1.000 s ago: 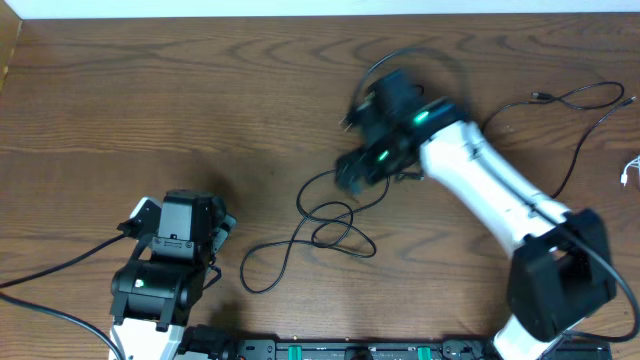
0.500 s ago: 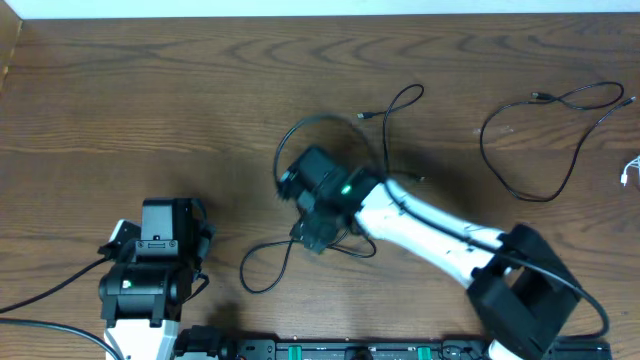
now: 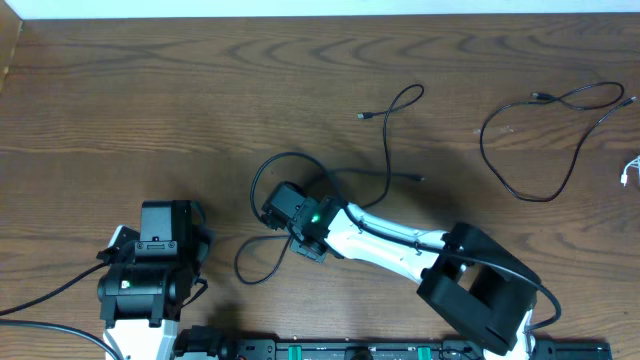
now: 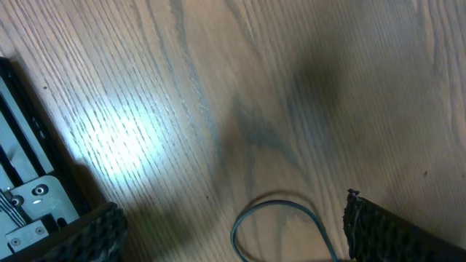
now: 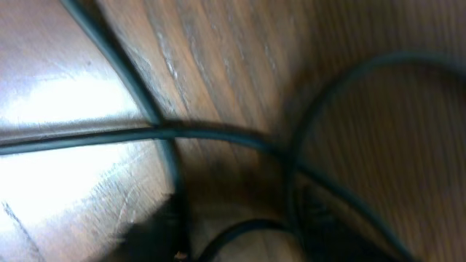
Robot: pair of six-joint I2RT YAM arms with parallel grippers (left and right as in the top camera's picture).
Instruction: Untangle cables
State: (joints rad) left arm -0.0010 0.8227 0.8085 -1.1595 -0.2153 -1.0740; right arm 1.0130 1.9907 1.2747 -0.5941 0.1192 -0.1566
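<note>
A tangle of thin black cables (image 3: 270, 160) lies at mid-table, with one strand running up to a small plug (image 3: 362, 116) and a loop (image 3: 240, 265) trailing toward the front. My right gripper (image 3: 283, 212) sits low on this tangle. In the right wrist view several blurred black strands (image 5: 218, 135) cross right under it, and a strand curves between the dark fingers of my right gripper (image 5: 240, 233); I cannot tell if they pinch it. My left gripper (image 3: 168, 212) stands open at the front left. A thin dark cable loop (image 4: 277, 207) lies to the right of my left gripper (image 4: 231, 207), untouched.
A separate black cable (image 3: 483, 140) lies loosely looped at the back right, and a white cable end (image 3: 630, 170) shows at the right edge. The right arm's white link (image 3: 390, 235) stretches across the front middle. A black rail runs along the front edge (image 3: 350, 350).
My right arm swung from the upper middle down and left onto the tangle, dragging a cable loop leftward, and its jaws have narrowed. The left arm shifted slightly left.
</note>
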